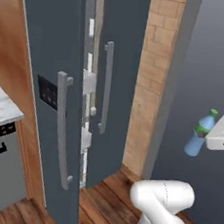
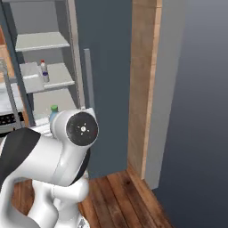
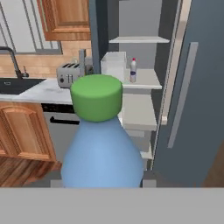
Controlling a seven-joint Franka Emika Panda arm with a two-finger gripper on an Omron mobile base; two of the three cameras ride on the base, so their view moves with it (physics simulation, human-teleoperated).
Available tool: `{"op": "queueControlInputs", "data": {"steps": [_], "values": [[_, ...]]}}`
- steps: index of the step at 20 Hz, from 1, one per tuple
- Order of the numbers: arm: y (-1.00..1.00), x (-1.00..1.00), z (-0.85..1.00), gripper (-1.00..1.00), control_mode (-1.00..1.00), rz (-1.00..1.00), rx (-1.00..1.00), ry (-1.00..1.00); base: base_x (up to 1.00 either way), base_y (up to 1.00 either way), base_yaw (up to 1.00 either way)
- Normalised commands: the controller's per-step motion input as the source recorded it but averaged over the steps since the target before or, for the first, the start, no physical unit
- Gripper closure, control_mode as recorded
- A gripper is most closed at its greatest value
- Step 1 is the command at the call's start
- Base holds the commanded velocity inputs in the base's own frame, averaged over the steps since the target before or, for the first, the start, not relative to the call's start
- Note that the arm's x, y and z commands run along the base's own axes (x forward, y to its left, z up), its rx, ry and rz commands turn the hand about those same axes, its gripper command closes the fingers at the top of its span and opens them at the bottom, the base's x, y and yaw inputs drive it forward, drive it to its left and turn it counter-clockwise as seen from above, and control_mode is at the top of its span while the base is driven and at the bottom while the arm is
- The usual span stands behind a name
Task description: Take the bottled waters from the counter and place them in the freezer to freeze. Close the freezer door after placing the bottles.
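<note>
The green-capped bottle [image 3: 101, 144] is held in the hand [image 1: 214, 137], the jaws held wide apart around its body. In the left base view the bottle [image 1: 200, 133] is seen at about 3 o'clock, tilted with its cap up and to the right, its lower body projecting from the white hand, in front of a dark grey wall. In the hand view the green cap and pale blue shoulder are seen close to the lens at 6 o'clock; the finger tips just show at either side of the bottle.

The freezer [image 3: 138, 87] is seen open beyond the cap, at about 1 o'clock. On one of its pale shelves [image 3: 146, 78] the red-capped bottle [image 3: 133, 71] stands upright, just beside a clear bin [image 3: 113, 65]. The same bottle [image 2: 44, 71] is seen on a shelf at 10 o'clock in the right base view. The freezer door [image 1: 50, 93] stands ajar in the left base view, its long grey handle [image 1: 62, 128] facing the camera.

The marble counter [image 3: 48, 92] lies at 9 o'clock in the hand view, with a toaster [image 3: 70, 74] on it.
</note>
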Motion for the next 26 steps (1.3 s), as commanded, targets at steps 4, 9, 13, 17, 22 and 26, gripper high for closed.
{"op": "queueControlInputs", "data": {"steps": [4, 9, 13, 17, 22, 26], "values": [[0.00, 0.00, 0.00, 1.00, 1.00, 0.00, 0.00, 0.00, 0.33, -0.46, 0.58], [0.00, 0.00, 0.00, 1.00, 1.00, 0.00, 0.00, 0.00, 0.41, -0.42, 0.56], [0.00, 0.00, 0.00, 1.00, 1.00, 0.00, 0.00, 0.00, 0.41, -0.33, 0.53], [0.00, 0.00, 0.00, 1.00, 1.00, 0.00, 0.00, 0.00, 0.44, -0.25, 0.47], [0.00, 0.00, 0.00, 1.00, 1.00, 0.00, 0.00, 0.00, 0.41, -0.35, 0.41], [0.00, 0.00, 0.00, 1.00, 1.00, 0.00, 0.00, 0.00, 0.28, -0.64, 0.34]]}}
